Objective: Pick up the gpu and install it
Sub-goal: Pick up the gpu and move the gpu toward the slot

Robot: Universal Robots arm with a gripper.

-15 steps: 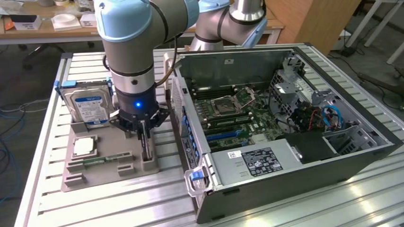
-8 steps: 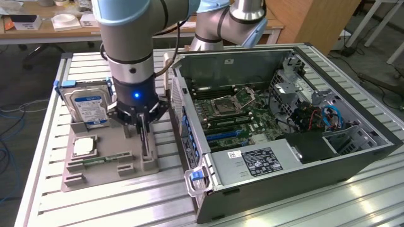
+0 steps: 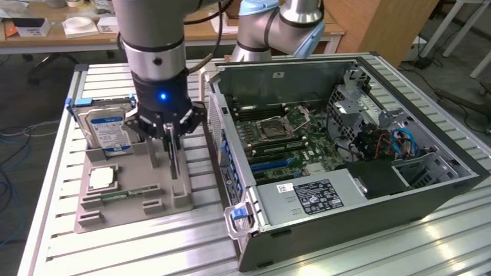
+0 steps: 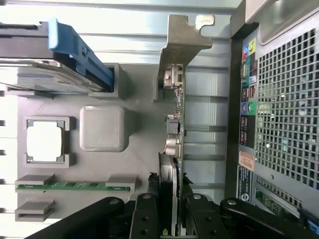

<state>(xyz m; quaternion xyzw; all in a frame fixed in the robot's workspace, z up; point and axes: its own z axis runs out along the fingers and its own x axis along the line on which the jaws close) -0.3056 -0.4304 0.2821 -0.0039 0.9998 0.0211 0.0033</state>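
Clamping gpu (image 4: 178,117), gripper (image 4: 169,211) partly closed, fingers (image 4: 147,216) against both card faces; card upright above grey tray (image 4: 142,149).

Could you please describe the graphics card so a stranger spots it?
Beside the open computer case lies a grey tray. The graphics card hangs on edge above it, held by the gripper; alone among its neighbours, it has a silvery end bracket.
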